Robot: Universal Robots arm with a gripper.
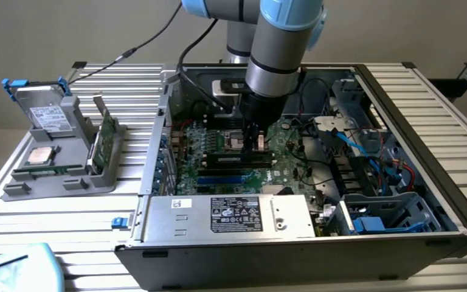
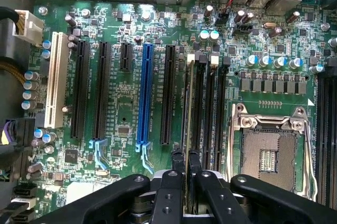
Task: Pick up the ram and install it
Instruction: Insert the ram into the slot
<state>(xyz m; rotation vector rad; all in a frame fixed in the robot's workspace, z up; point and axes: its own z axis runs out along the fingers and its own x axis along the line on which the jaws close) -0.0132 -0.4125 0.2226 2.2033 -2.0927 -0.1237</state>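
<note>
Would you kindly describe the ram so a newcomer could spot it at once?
In the open computer case, find the motherboard and its empty processor socket. Beside it run long black memory slots; the ram is the thin stick standing edge-on along one, clamped by the gripper, unlike its empty neighbours.

Legible text: "DELL" on the motherboard

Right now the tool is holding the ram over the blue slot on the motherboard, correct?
Not the blue slot. The wrist view shows the tool holding the ram edge-on over the black memory slots beside the CPU socket, still on the motherboard.
</note>
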